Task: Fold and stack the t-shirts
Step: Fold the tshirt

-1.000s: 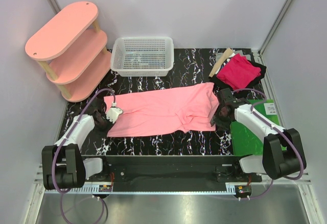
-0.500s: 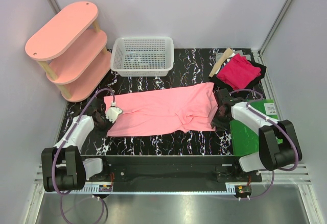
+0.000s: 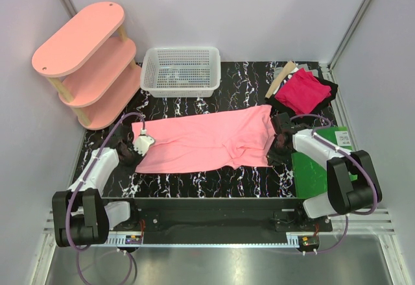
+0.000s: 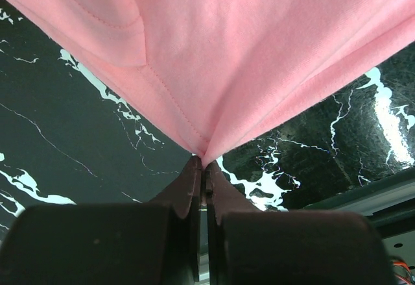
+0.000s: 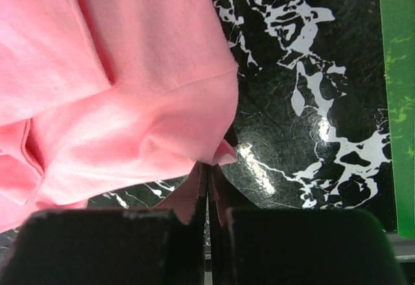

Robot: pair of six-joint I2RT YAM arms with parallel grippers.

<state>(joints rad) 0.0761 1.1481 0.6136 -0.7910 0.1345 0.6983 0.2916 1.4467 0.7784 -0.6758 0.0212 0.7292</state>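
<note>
Top external: 1 pink t-shirt & 1 magenta t-shirt

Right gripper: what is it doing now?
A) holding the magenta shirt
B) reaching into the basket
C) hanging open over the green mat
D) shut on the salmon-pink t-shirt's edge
D: the right gripper is pinched shut on the edge of the salmon-pink t-shirt, as its wrist camera shows.

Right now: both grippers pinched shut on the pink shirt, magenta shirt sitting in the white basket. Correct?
No: the magenta shirt is not in the white basket; it lies on dark cloth at the far right of the table, per the top external view. The left gripper and right gripper are pinched shut on the pink shirt.
</note>
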